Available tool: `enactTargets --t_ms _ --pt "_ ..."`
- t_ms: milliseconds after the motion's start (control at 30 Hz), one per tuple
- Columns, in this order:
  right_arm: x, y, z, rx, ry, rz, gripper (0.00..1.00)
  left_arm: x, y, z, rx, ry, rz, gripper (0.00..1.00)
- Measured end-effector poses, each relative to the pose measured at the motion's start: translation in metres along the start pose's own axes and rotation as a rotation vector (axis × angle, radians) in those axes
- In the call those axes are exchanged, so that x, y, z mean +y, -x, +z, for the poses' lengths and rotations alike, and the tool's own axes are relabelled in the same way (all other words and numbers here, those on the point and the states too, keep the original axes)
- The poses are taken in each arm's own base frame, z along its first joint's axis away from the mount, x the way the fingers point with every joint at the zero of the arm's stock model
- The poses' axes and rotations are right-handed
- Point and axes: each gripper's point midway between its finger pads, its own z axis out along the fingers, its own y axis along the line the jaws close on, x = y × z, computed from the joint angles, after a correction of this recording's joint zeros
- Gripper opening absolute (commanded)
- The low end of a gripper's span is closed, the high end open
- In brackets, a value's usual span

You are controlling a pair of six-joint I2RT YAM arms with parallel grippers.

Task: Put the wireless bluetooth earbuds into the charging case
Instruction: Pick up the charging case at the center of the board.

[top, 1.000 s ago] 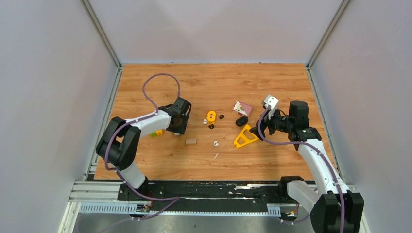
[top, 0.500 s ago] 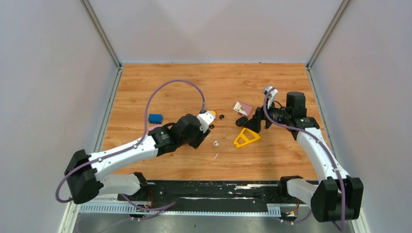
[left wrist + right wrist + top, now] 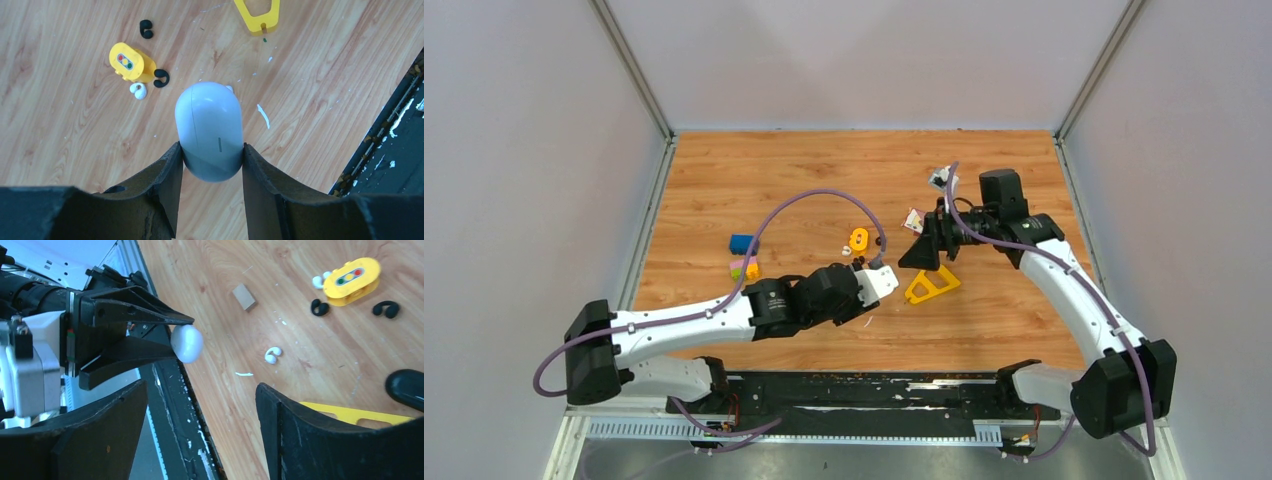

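Clamping a white charging case (image 3: 209, 125) by its sides, the left gripper (image 3: 211, 152) hung above the wooden table (image 3: 60, 130). Just beyond, a white earbud (image 3: 138, 90) and a black earbud (image 3: 161, 78) lay just beside a yellow traffic-light block (image 3: 131, 62). The right gripper (image 3: 200, 395) stood spread, holding nothing.

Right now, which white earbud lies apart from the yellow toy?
The lone white earbud out on bare wood; the other white earbud lies right beside the yellow toy.
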Motion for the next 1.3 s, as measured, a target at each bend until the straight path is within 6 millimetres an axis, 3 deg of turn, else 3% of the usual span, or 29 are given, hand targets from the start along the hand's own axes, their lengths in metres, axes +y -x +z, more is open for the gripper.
enactTargets --t_ms 400,533,1300 --pt "0.024 -0.028 0.027 0.131 0.102 0.050 0.75 0.000 0.044 -0.009 -0.080 0.035 0.033 0.29" --pt "0.030 -0.028 0.029 0.137 0.125 0.054 0.73 -0.003 0.045 -0.009 -0.083 0.028 0.042 0.30" --pt "0.034 -0.037 0.039 0.138 0.172 0.085 0.41 -0.011 0.057 -0.003 -0.085 0.020 0.077 0.32"
